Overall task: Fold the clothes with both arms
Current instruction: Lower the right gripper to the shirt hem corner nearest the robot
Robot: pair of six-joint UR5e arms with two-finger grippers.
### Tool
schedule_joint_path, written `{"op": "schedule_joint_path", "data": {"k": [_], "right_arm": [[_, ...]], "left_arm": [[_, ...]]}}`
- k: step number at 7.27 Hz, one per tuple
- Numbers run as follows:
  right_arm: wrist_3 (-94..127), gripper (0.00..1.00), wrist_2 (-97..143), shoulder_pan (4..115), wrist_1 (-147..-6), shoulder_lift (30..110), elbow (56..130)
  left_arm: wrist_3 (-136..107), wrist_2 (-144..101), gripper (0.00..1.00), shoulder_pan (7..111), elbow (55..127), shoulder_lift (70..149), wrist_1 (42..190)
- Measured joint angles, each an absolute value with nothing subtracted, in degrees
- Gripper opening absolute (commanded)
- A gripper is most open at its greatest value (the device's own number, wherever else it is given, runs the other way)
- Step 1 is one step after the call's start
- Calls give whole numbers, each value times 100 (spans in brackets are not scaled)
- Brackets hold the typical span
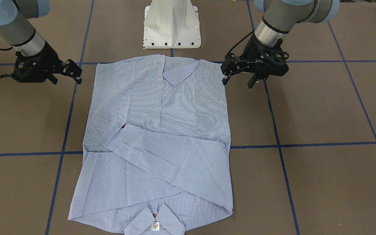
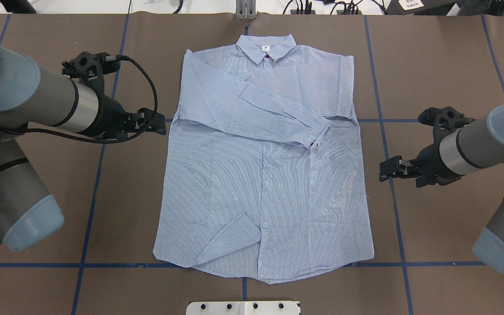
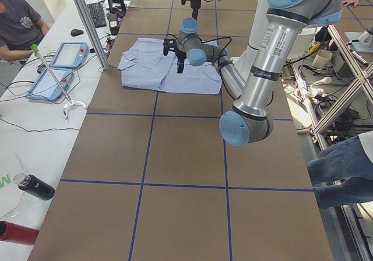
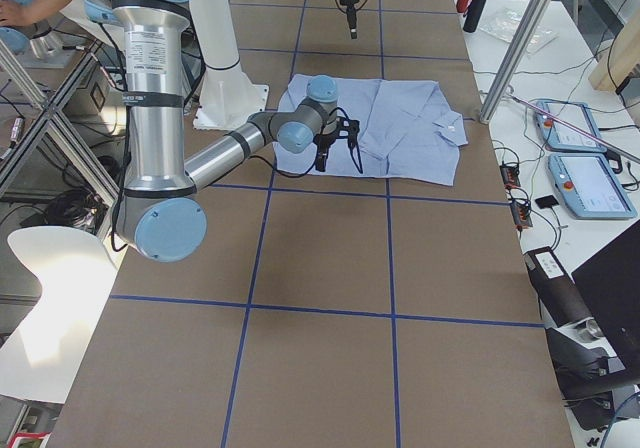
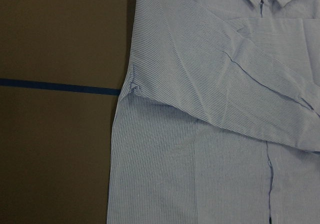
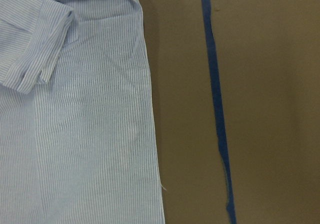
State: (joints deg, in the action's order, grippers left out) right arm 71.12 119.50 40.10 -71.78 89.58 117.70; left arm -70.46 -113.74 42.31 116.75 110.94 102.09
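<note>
Surface: brown table [image 2: 431,65] ruled into squares by blue tape lines [image 2: 103,264]. A white pedestal base [image 1: 172,29] stands at the robot's edge.
Item: shirt [image 2: 269,183], light blue-and-white fine stripe, thin cloth. It lies flat and front up between the two claws, with the hem toward the pedestal.
Collar: collar [image 2: 266,46] with a small white label, at the far end, well beyond both claws.
Sleeves: both folded in across the chest. The upper sleeve [image 2: 252,107] runs on a diagonal, and its cuff [image 2: 317,138], with a dark red button, ends on the right claw's side. Judged purpose: to reduce the garment to a plain rectangle.
Hem corner: one flap [image 2: 230,238] lies turned up on the left claw's side, nearer the robot than that claw.
Left gripper [image 1: 238,81]: fingers spread, nothing between them. It points at the shirt's side edge from just beside it, off the cloth.
Right gripper [image 1: 66,79]: fingers likewise spread and empty. It faces the opposite side edge from slightly further off.
Placement rationale: the claws stand on opposite flanks, apparently so that both edges can be pinched together.
Stage (judged): sleeves are in; the body fold is not yet made.
Handling note: with cloth this thin, a pinch may catch one layer only or drag the crossed sleeves askew.
</note>
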Motion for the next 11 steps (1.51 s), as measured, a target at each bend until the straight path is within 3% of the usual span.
{"op": "schedule_joint_path", "data": {"k": [2,9,10,11], "right_arm": [[7597,100,11684,3637,-7079,8959,11885],[8310,99,10918,2191,-7145,9072,11948],[8311,97,10920,2092,-7149,9134,11894],[8309,87,10937,2016,-7148,9197,11860]], "left_arm": [[-6719,-11374,100,4387,12157,11104,9488],[-6406,-11438,99,4155,11840,11343,9274],[-6426,-11436,99,4140,11835,11343,9283],[-6434,-11435,99,4135,11833,11343,9288]]}}
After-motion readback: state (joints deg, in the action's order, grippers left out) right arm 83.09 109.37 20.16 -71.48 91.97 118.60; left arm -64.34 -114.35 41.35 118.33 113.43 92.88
